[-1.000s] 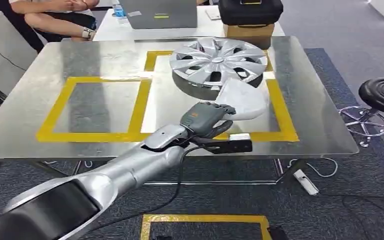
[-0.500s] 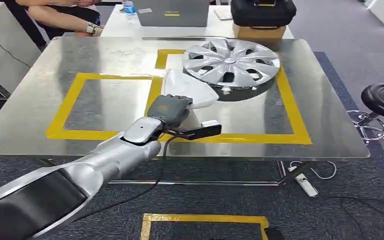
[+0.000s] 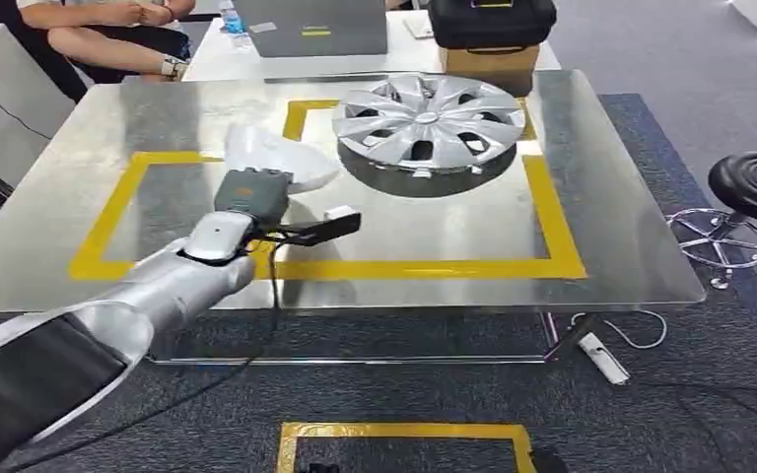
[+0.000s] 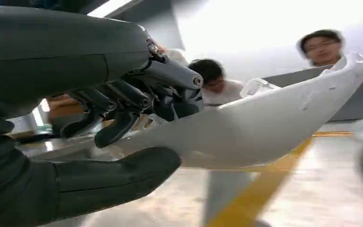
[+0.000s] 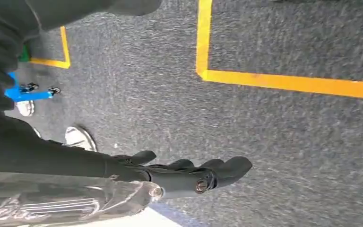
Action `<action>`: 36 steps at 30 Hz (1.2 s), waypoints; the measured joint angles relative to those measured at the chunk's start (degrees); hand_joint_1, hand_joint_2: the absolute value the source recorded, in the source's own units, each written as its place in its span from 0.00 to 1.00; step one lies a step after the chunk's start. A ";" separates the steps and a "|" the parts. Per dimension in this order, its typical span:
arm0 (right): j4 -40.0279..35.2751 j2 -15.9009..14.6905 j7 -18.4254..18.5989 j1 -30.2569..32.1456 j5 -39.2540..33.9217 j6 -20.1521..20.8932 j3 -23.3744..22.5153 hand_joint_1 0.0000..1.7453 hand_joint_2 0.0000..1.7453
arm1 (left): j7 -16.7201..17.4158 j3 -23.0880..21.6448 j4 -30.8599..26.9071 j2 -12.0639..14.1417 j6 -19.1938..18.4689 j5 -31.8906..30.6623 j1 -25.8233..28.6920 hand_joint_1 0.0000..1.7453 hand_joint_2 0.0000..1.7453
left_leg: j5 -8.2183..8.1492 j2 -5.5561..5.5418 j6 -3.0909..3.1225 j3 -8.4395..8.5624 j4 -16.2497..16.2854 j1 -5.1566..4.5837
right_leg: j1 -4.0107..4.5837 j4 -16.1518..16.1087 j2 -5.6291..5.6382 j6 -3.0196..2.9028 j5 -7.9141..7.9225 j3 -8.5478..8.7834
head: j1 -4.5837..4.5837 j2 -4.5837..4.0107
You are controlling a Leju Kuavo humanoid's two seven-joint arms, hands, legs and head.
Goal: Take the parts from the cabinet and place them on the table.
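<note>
Steel table (image 3: 601, 246) with yellow tape squares out front, and the left hand (image 3: 249, 193) grips a curved white part (image 3: 274, 158) over the left square, fingers (image 4: 118, 127) wrapped on its edge. Beyond and right sits a silver hubcap (image 3: 426, 120). Right hand (image 5: 203, 175) hangs over carpet, fingers loosely apart, holding nothing.

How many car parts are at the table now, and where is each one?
2. The silver wheel cover lies on the metal table, in the right yellow-taped square. The white part is held by the left hand over the left square.
</note>
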 joint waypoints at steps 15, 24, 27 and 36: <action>0.00 0.00 0.00 -0.32 -0.02 -0.02 0.00 0.00 1.00 | 0.50 0.35 0.63 1.57 -0.02 -0.50 -1.00 0.93 1.00 | 7.44 0.19 2.75 8.31 -17.51 0.11 | 0.41 17.88 -0.56 2.71 -7.46 -8.83 | 0.42 0.00; 0.00 -0.07 -0.07 -0.16 -0.11 -0.07 -0.07 0.00 1.00 | 1.57 0.61 0.83 2.18 -1.12 -1.01 -1.23 0.93 1.00 | 7.29 0.03 1.01 8.28 -17.55 -0.17 | 0.69 -0.04 -0.41 0.83 0.33 -0.55 | 0.26 0.00; 0.00 -0.09 -0.24 -0.52 -0.11 0.07 -0.11 0.00 1.00 | 2.32 1.36 1.07 2.42 -5.19 -0.98 -1.04 0.93 1.00 | 2.93 0.13 0.10 5.47 -11.40 -0.01 | 0.28 -0.30 -0.43 0.08 0.46 -0.41 | -0.02 0.00; 0.00 -0.09 -0.33 -0.84 0.28 0.53 -0.15 0.00 1.00 | 8.50 3.78 2.18 3.73 -19.46 2.13 3.85 0.93 1.00 | 7.04 0.22 0.37 8.19 -17.49 0.18 | 0.54 0.13 0.05 0.95 0.01 -0.18 | -0.20 0.00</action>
